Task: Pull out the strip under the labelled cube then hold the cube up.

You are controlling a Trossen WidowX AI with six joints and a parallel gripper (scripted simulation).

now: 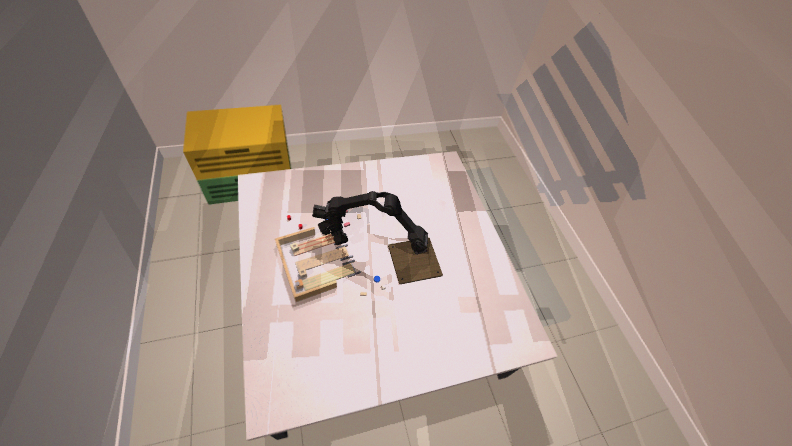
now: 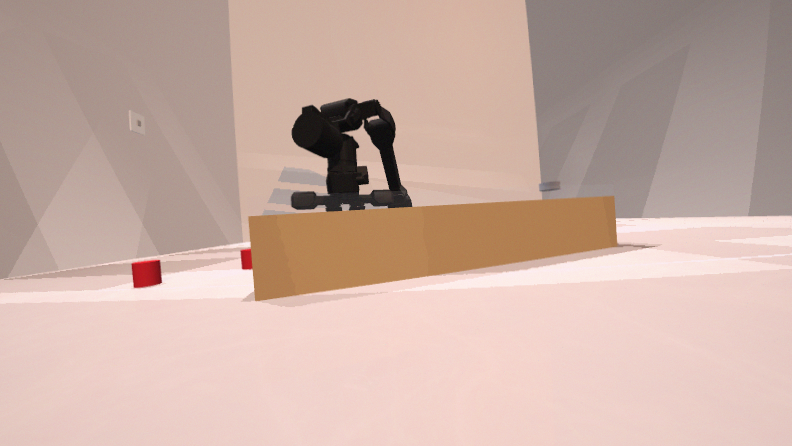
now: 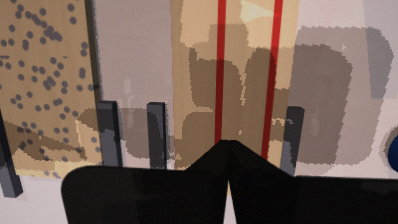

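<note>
My gripper (image 1: 340,240) (image 3: 228,148) is shut and empty, its tips over the near end of the red-lined strip (image 1: 313,244) (image 3: 197,30). A dotted strip (image 1: 318,259) (image 3: 50,100) lies beside it, and a yellowish strip (image 1: 332,275) lies beyond that. The strips lie inside an open-sided wooden frame (image 1: 285,268) (image 2: 432,238). One small cube (image 1: 294,248) is at the far end of the red-lined strip. Another cube (image 1: 302,273) is near the far ends of the other two strips, and an orange-brown one (image 1: 299,283) is by the yellowish strip. No label is readable. The frame wall hides the fingertips in the exterior view.
Dark upright guides (image 3: 107,132) (image 3: 156,135) (image 3: 294,135) flank the strips' near ends. A blue round piece (image 1: 376,279) (image 3: 395,152) lies toward the arm's base plate (image 1: 410,268). Red cylinders (image 1: 288,217) (image 1: 300,226) (image 2: 146,273) stand outside the frame. A pink piece (image 1: 346,224) lies near the gripper.
</note>
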